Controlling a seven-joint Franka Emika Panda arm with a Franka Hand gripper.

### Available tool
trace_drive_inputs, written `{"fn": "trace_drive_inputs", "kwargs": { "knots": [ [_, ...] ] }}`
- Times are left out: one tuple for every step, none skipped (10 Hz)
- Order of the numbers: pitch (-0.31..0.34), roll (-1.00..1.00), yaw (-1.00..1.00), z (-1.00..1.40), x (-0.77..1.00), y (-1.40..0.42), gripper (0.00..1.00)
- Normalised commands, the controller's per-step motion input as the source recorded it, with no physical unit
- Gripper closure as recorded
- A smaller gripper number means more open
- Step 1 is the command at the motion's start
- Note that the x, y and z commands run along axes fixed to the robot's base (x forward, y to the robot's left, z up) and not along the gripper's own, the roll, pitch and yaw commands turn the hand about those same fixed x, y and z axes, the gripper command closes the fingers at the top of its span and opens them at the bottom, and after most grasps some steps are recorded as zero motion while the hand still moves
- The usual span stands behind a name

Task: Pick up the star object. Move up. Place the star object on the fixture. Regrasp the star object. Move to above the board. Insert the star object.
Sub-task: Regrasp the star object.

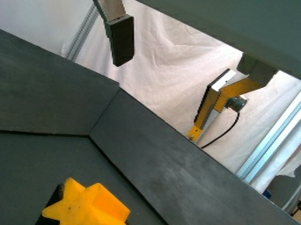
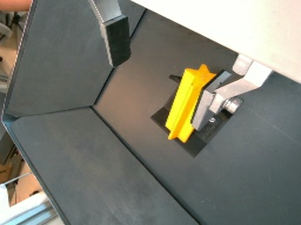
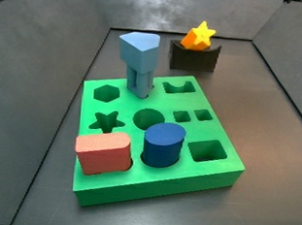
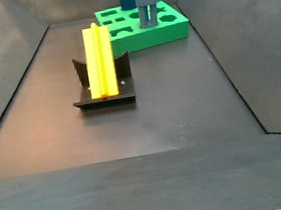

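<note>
Dark grey floor with sloping walls, spread wide beneath the gripper in both wrist views. Bright green board well off from the gripper, shown in both side views only, with star, hexagon, circle and square cut-outs in its top face. Standing in the board: a tall light-blue peg, upright; a dark blue cylinder; a red rounded block at one corner. Star-shaped cut-out open, between the hexagon hole and the red block.

Apart from the board on the bare floor, and under the gripper, the fixture: a dark bracket on a base plate. Lying along its top, the star object, orange-yellow and long, one end showing its star profile in a side view, its full length in a side view. Seen end-on below the gripper in a wrist view.

Gripper poised over the fixture, jaws spread wide, nothing clamped between them. One of the fingers, a silver plate with a dark pad, held clear of the star object; the opposite finger well above the star object's long flank. No contact there. Beyond the wall in a wrist view, white cloth.
</note>
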Motion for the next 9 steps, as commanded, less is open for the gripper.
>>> {"fn": "trace_drive_inputs", "kwargs": {
  "knots": [
    [0.06, 0.12, 0.13, -1.0, 0.07, 0.05, 0.0],
    [0.035, 0.11, 0.14, -1.0, 0.08, 0.04, 0.0],
    [0.015, 0.1, 0.13, -1.0, 0.08, 0.03, 0.0],
    [-0.01, 0.07, 0.12, -1.0, 0.09, 0.03, 0.0],
    [-0.027, 0.07, 0.11, -1.0, 0.1, 0.03, 0.0],
    [-0.038, 0.06, 0.09, -1.0, 0.11, 0.02, 0.0],
    [-0.048, 0.07, 0.08, -1.0, 0.12, 0.02, 0.0],
    [-0.048, 0.07, 0.07, -1.0, 0.13, 0.01, 0.0],
    [-0.041, 0.07, 0.04, -1.0, 0.15, 0.0, 0.0]
  ]
}}
